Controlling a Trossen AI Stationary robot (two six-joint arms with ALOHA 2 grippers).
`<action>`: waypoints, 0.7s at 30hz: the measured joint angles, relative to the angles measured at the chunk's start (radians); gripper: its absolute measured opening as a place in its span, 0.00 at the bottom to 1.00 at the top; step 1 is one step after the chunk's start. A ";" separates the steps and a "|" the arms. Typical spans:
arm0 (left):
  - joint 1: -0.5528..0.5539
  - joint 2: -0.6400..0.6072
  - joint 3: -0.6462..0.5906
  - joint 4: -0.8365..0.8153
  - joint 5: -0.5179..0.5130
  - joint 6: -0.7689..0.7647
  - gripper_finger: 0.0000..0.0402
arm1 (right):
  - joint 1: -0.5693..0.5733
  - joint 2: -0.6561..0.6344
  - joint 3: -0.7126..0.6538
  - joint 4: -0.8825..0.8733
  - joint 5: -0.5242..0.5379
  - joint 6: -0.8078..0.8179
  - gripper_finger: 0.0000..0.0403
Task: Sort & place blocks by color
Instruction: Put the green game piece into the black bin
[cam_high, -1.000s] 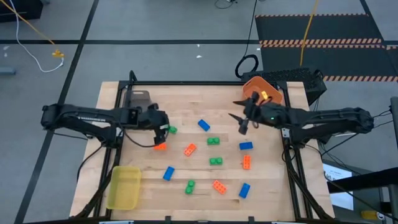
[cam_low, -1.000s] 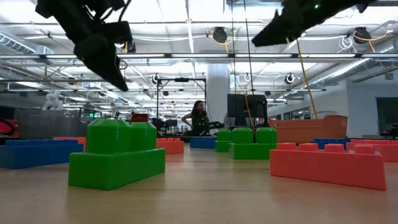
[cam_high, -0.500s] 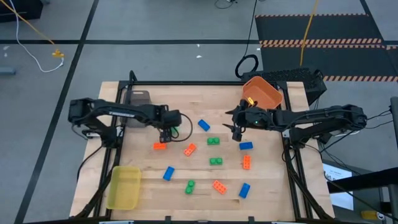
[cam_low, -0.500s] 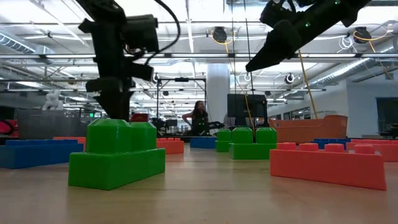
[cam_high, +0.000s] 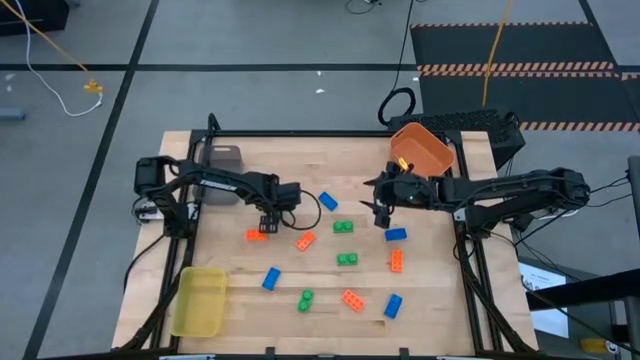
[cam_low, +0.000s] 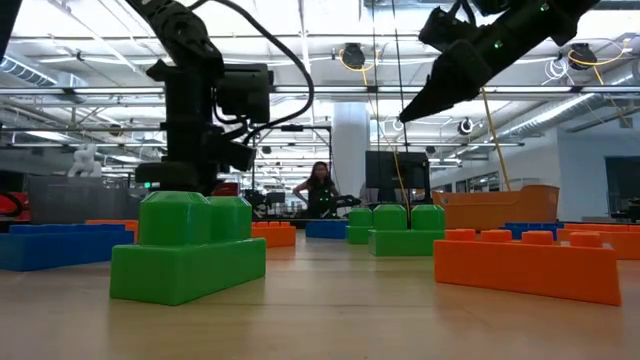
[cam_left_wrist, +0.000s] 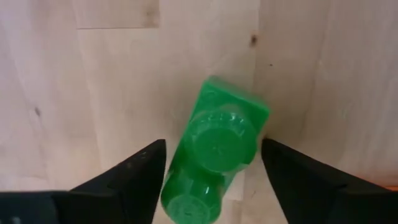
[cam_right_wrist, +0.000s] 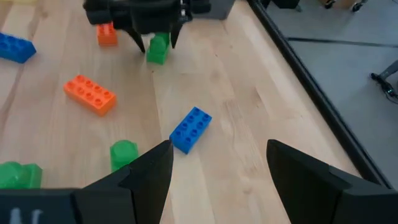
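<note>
1. The left gripper (cam_high: 268, 219) hangs low over the wooden table (cam_high: 230, 290), its fingers (cam_left_wrist: 134, 174) apart on either side of a small green block (cam_left_wrist: 217, 149) lying on the wood; I cannot tell whether they touch it
2. An orange block (cam_high: 257, 235) lies just beside that gripper
3. The right gripper (cam_high: 381, 213) hovers near the orange bin (cam_high: 422, 148), fingers (cam_right_wrist: 149, 168) spread and holding nothing
4. A blue block (cam_right_wrist: 190, 129) lies on the table beyond those fingers
5. More green, blue and orange blocks are scattered across the table's middle
6. A yellow bin (cam_high: 199, 300) sits at the near left corner and a grey bin (cam_high: 222, 160) at the far left
</note>
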 joint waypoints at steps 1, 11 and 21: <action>0.000 0.002 0.000 0.002 0.002 0.000 0.62 | 0.000 0.000 -0.007 -0.001 0.000 0.008 0.62; 0.005 -0.062 -0.007 0.015 -0.020 -0.019 0.34 | 0.000 -0.006 -0.094 0.142 0.001 0.064 0.62; 0.042 -0.145 -0.008 -0.038 -0.134 -0.136 0.34 | 0.000 -0.018 -0.122 0.231 0.002 0.070 0.62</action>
